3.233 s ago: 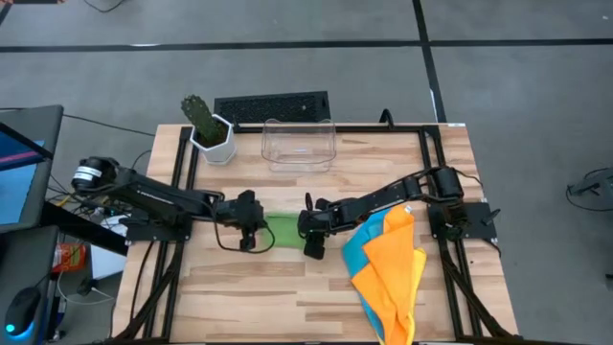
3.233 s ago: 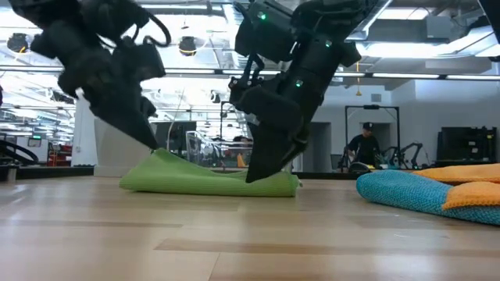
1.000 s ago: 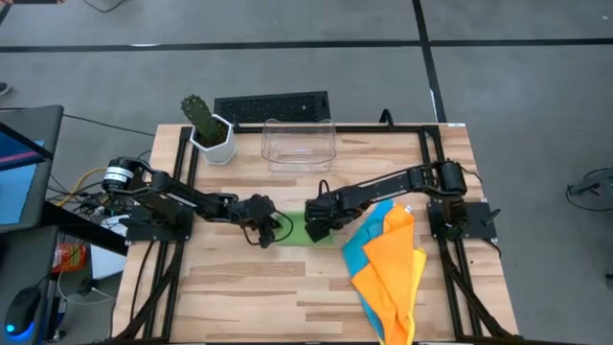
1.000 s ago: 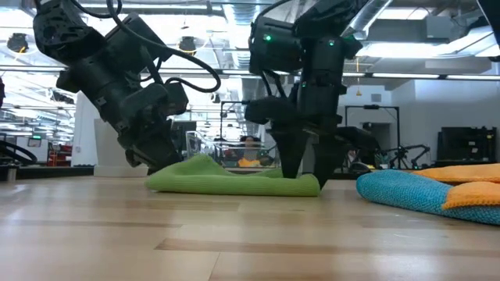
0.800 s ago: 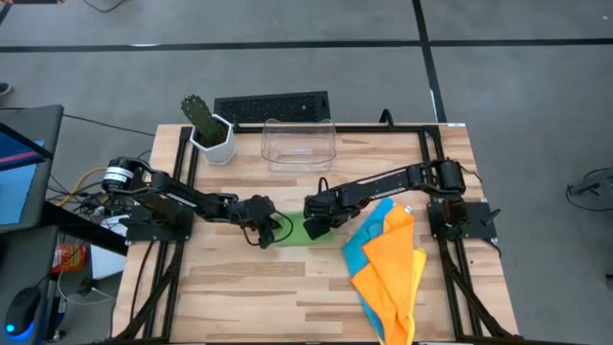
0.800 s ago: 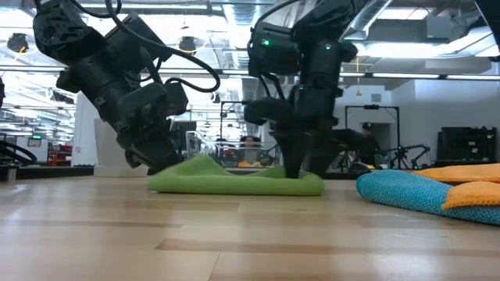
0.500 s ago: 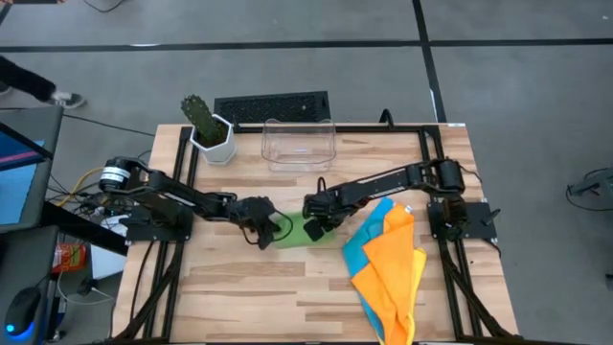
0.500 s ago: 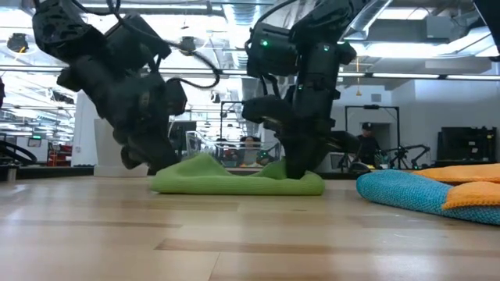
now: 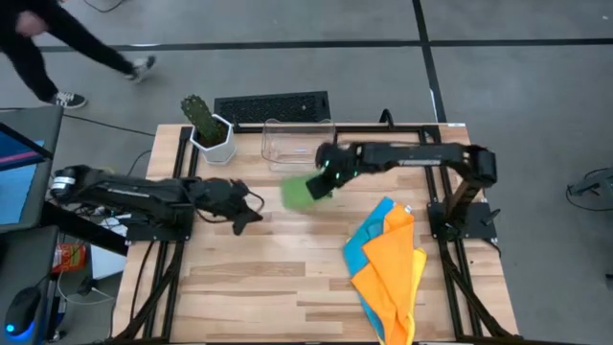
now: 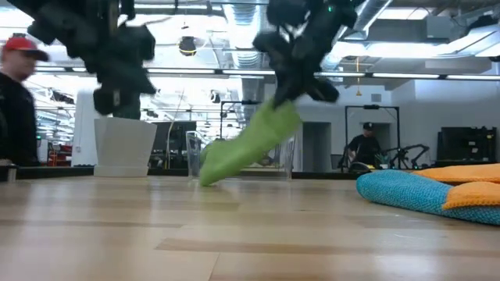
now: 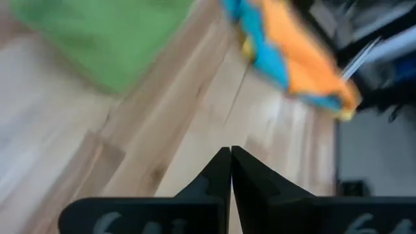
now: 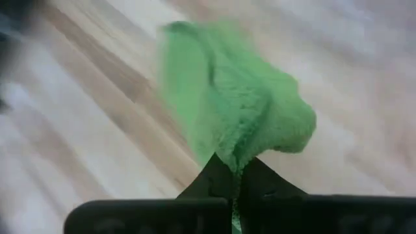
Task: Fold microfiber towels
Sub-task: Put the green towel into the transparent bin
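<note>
Bright, even overhead light is coming from ceiling fixtures behind the table, casting only faint shadows. Motion blur is smearing the green towel and both wrist views; the person is appearing soft.

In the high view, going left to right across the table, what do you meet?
Left gripper, jaws shut and empty → green towel, lifted off the wood → right gripper, jaws shut on that towel → pile of blue towel and orange towel.

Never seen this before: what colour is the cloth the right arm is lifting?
Green. The towel, pinched in the right gripper, shows best in the right wrist view.
</note>
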